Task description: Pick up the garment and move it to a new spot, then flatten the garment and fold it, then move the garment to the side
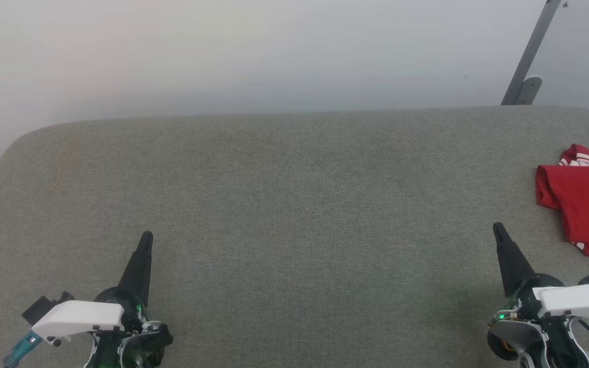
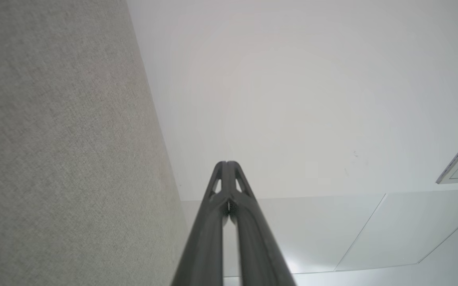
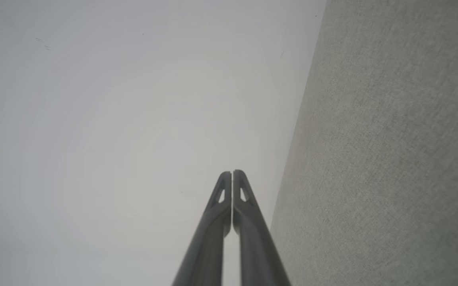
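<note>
The garment [image 1: 588,199] is seen folded toward the table's [image 1: 284,204] right side, cut off by the frame. The left gripper [image 1: 145,237] and right gripper [image 1: 497,227] are held near the front edge, each with fingers pressed together; the wide grey top between them is left open

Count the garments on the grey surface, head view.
1. A red jersey with white-striped trim lies at the right edge of the grey fabric surface, cut off by the frame; more could lie beyond it.
</note>
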